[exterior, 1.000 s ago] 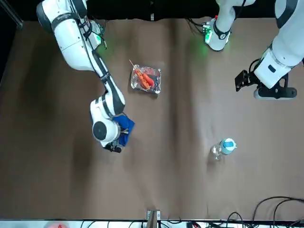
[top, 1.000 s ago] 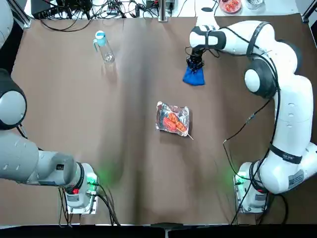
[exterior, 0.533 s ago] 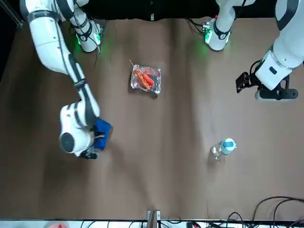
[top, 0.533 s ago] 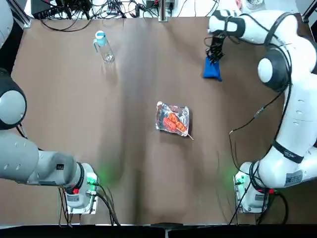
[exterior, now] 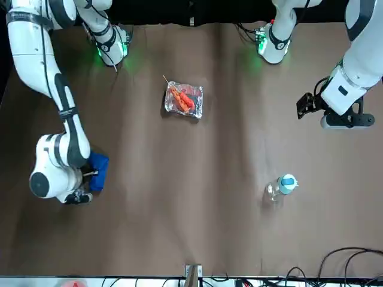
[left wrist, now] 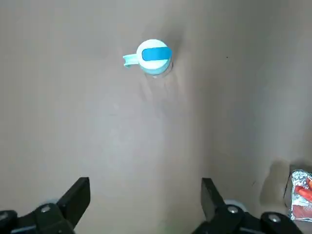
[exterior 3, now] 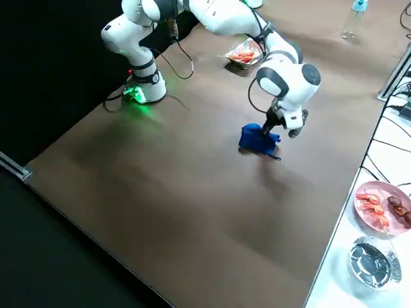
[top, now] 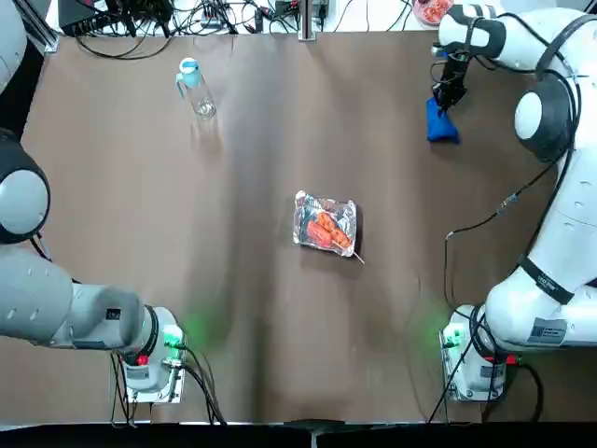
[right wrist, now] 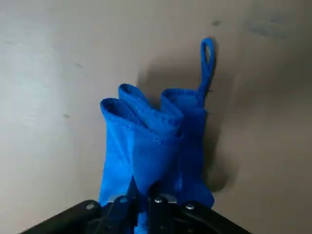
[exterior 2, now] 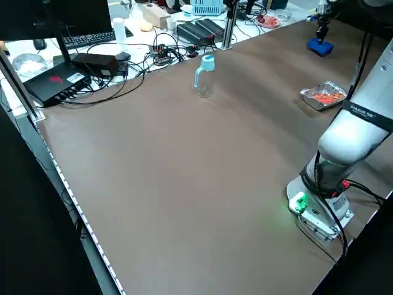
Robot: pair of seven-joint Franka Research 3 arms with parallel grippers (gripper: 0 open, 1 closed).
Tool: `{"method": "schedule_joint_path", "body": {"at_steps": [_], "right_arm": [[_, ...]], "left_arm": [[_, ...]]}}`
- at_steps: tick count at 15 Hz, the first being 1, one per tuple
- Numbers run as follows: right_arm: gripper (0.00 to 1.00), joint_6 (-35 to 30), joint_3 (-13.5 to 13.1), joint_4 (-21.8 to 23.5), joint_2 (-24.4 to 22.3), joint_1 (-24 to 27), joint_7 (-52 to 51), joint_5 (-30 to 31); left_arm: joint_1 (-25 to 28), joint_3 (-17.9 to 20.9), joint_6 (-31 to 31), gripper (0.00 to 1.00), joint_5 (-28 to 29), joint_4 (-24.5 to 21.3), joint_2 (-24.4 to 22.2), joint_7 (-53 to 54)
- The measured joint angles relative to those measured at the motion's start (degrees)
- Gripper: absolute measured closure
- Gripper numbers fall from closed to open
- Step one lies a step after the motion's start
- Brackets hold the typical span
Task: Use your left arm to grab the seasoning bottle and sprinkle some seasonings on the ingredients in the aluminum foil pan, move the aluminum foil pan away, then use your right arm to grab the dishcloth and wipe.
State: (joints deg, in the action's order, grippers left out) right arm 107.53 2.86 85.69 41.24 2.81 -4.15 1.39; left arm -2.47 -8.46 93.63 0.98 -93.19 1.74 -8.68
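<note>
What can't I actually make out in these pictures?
- Whether the blue cloth covers any mark on the table underneath: the overhead view looks down on it, and the arm hides part.
- What lies under the carrots' top layer in the foil tray: the food itself covers it.
- Any seasoning inside the bottle: in the left wrist view its cap hides the inside.

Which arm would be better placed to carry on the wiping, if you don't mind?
Right: its gripper already grips the dishcloth at the table, while the left gripper hangs open.
</note>
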Motion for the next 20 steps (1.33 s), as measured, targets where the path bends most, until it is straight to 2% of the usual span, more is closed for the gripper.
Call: {"method": "schedule_joint_path", "body": {"at_steps": [3,7,14,16,17,20], "right_arm": [[0.90,0.1,0.0,0.6,0.2,1.2,-1.0,3.5],[0.90,2.6,0.0,0.8,1.4,1.7,-1.0,4.4],[0.25,3.1,0.8,0.6,1.2,1.8,-1.0,4.3],[0.07,0.5,1.2,-0.1,-0.6,1.6,-1.0,4.3],[0.00,-1.6,1.7,-0.5,-2.2,1.6,-1.1,4.3],[0.00,-7.6,3.3,-1.2,-9.8,1.2,-1.0,4.3]], "left_arm": [[0.0,-0.1,0.1,0.00,0.9,-0.2,0.0,0.1],[-0.1,-0.2,0.1,0.00,1.7,-0.3,-0.4,0.1],[-0.5,-1.7,-0.1,0.00,1.7,-0.9,-0.5,0.2],[-0.5,-2.5,-0.1,0.00,1.7,-0.9,-0.5,0.2],[-0.5,-2.8,-0.1,0.00,1.7,-1.0,-0.5,0.2],[-0.3,-2.9,-0.1,0.00,1.7,-1.3,-0.5,0.2]]}}
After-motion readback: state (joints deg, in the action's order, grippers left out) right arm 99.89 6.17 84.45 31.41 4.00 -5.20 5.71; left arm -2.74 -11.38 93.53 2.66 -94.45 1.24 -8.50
